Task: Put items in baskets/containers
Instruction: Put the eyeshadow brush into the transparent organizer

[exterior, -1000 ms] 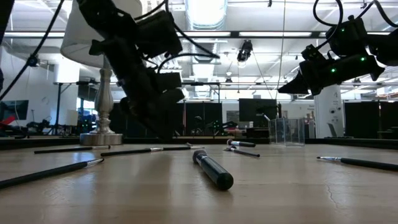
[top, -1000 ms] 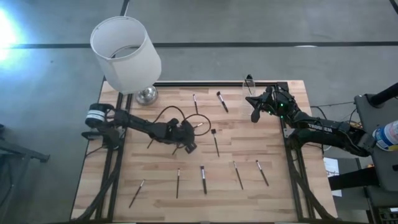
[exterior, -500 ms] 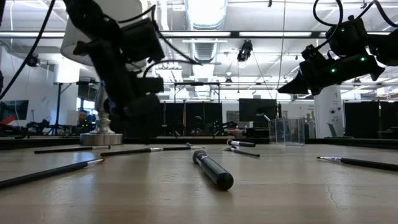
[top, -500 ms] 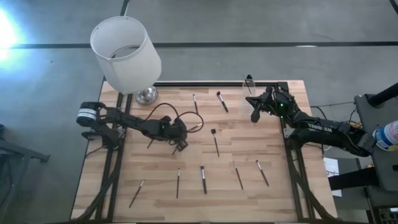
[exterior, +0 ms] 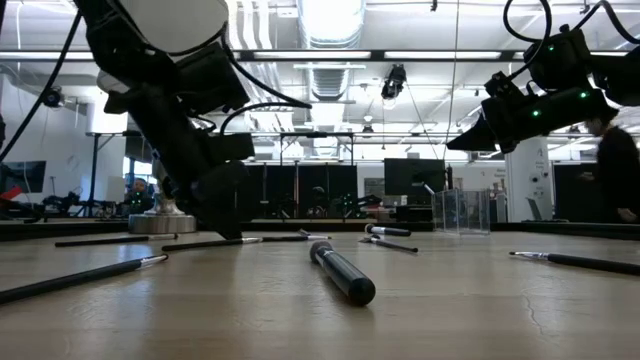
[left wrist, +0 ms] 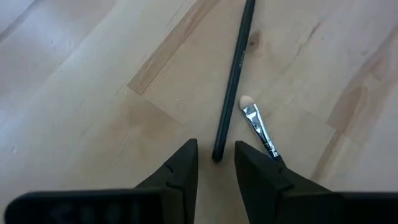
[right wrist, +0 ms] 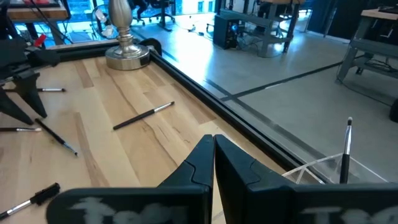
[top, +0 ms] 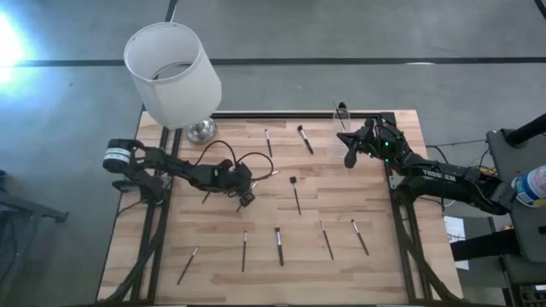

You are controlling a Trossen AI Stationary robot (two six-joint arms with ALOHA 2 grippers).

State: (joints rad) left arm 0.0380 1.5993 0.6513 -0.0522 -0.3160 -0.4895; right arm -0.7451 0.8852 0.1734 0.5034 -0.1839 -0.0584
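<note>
Brush [left wrist: 233,81] end-on between open left tool [left wrist: 216,163] fingers.

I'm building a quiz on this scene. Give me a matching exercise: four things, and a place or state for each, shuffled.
Things:
1. left gripper
2. right gripper
3. clear cup
4. lampshade

Places or states:
a. shut, raised in the air beside the cup
b. at the table's far left corner
c. open, low over a dark brush handle
d. upright at the table's far edge, two brushes standing in it

Pairs: 1-c, 2-a, 3-d, 4-b
</note>
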